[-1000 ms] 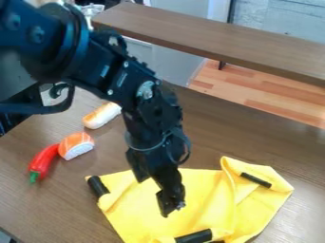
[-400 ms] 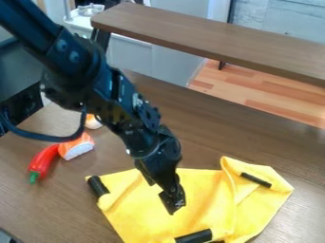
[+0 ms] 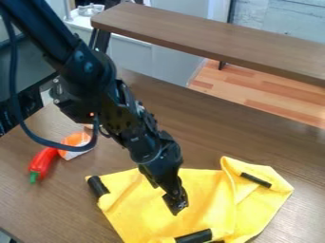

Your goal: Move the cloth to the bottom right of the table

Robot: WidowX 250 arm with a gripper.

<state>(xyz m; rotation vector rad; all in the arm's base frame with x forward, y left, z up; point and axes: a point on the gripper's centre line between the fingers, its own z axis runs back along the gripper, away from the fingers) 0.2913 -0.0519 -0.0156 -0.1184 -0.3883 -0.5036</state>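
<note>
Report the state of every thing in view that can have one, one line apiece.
Yellow cloth: spread out, creased, overlapping itself toward the right.
Red chili pepper: whole, lying down.
Salmon sushi: whole as far as visible, partly hidden.
Hand: angled down over the cloth.

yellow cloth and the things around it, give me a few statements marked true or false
1. The cloth has folds in it. True.
2. The chili lies on the cloth. False: it is on the table, left of the cloth in the view.
3. The claw is in front of part of the cloth in the view. True.
4. The green end of the chili points to the top of the view. False: it points to the bottom.
5. The sushi is beside the chili. True.
</note>
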